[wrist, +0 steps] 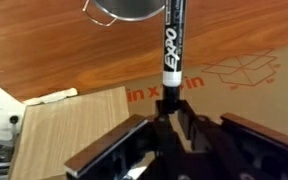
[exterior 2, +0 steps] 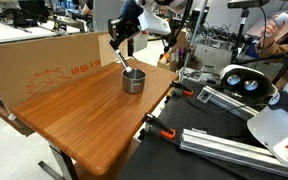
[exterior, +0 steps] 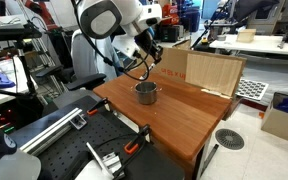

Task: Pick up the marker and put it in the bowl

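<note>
The bowl (exterior: pixel 146 93) is a small shiny steel pot standing on the wooden table (exterior: pixel 184 115); it also shows in the exterior view (exterior 2: pixel 133 80) and at the top of the wrist view (wrist: pixel 129 10). My gripper (wrist: pixel 169 112) is shut on the marker (wrist: pixel 172 45), a black Expo pen with a whitish band near the jaws. The marker points from the jaws toward the bowl's rim. In both exterior views the gripper (exterior: pixel 142 62) (exterior 2: pixel 122 45) hangs just above the bowl, the marker (exterior 2: pixel 125 60) angled down to it.
A cardboard sheet (exterior: pixel 212 72) stands upright along the table's far edge, also seen in the exterior view (exterior 2: pixel 44 62). Clamps (exterior 2: pixel 162 130) sit by the table edge. Metal rails and equipment (exterior 2: pixel 234 145) lie beside the table.
</note>
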Robot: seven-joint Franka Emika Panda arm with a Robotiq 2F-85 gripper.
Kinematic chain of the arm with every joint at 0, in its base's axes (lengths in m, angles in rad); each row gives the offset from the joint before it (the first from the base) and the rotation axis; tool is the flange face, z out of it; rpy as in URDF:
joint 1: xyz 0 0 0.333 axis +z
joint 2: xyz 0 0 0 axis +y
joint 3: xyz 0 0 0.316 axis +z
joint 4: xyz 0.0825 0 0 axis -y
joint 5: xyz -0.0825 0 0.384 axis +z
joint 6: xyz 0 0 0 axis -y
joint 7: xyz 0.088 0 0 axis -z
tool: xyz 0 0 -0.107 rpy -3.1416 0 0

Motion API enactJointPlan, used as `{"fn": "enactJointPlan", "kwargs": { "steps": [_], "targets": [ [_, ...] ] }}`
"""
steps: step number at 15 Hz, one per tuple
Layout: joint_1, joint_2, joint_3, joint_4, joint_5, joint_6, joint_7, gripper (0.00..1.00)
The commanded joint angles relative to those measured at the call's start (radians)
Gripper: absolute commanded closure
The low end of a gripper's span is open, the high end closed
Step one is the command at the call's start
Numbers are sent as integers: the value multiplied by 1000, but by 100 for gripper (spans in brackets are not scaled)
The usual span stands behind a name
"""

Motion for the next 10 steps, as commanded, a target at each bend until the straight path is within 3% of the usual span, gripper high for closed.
{"fn": "enactJointPlan", "kwargs": {
  "steps": [1,6,8,9,10],
  "targets": [
    [-115,51,72,-25,-81,70,3,95],
    [-212,111,88,-61,-171,108,2,95],
    [-220,117,79,-73,-187,113,-1,95],
    [-211,115,68,-77,-184,116,-3,56],
    [-208,115,61,-79,-182,113,-6,56]
  ]
}}
